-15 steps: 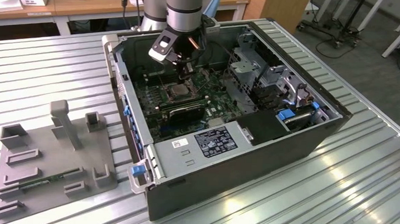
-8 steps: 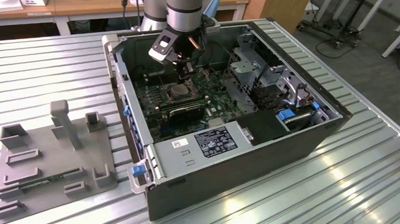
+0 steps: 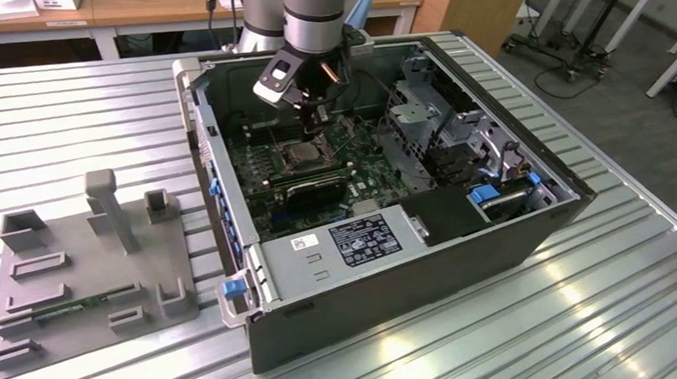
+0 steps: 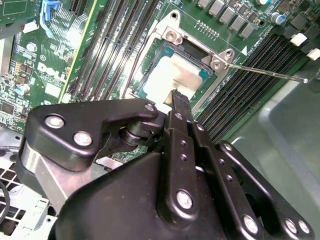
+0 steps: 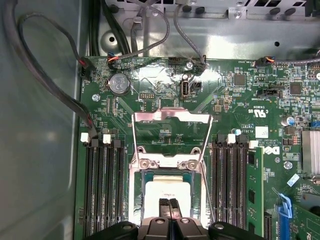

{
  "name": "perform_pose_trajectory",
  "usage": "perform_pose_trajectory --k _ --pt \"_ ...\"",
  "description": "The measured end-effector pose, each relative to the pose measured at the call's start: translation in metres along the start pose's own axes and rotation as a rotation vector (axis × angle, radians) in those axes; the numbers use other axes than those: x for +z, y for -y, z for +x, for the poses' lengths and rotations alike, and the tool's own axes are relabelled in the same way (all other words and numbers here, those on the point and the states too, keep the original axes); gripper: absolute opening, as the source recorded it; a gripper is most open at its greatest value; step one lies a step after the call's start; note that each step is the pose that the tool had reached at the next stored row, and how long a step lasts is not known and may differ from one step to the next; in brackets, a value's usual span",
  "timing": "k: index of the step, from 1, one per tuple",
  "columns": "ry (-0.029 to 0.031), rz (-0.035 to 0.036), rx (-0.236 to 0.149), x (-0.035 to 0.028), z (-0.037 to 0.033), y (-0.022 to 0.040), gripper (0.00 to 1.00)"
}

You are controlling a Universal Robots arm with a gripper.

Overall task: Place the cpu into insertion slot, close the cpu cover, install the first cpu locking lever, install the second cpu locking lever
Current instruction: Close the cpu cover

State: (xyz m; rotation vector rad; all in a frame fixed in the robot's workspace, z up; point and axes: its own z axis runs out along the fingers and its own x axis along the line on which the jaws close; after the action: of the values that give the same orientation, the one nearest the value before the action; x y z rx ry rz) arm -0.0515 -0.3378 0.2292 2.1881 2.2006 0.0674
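gripper (image 5: 169, 203) over cpu (image 5: 155, 192), memory slots (image 5: 102, 190) flanking, cpu cover (image 5: 172, 116) open.

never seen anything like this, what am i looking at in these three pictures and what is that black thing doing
It is a robot arm working inside an open desktop computer case. The case lies on its side on a ribbed metal table.

The exterior view comes from a camera off the arm. Both wrist views come from cameras riding on the arm, and they look at the green motherboard.

The black thing is the arm's claw. Its fingers are closed together, with the tip at the cpu, the pale square chip sitting in its socket. The cpu cover, a silvery frame, is flipped open beside the socket.

Next to the case on the table lies a grey fixture tray.
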Motion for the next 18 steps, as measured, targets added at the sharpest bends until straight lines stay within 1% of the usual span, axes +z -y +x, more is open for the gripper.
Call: perform_pose_trajectory --k 2,7,10,18 --pt "-0.0001 -0.0001 0.0 0.0002 0.0 -0.0021 0.1" --pt "-0.0001 0.0 0.0 0.0001 0.0001 -0.0022 0.1" --pt "-0.0001 0.0 0.0 -0.0012 0.0 -0.0023 0.1" --pt "-0.0001 -0.0001 0.0 -0.0083 0.0001 -0.0027 0.1"
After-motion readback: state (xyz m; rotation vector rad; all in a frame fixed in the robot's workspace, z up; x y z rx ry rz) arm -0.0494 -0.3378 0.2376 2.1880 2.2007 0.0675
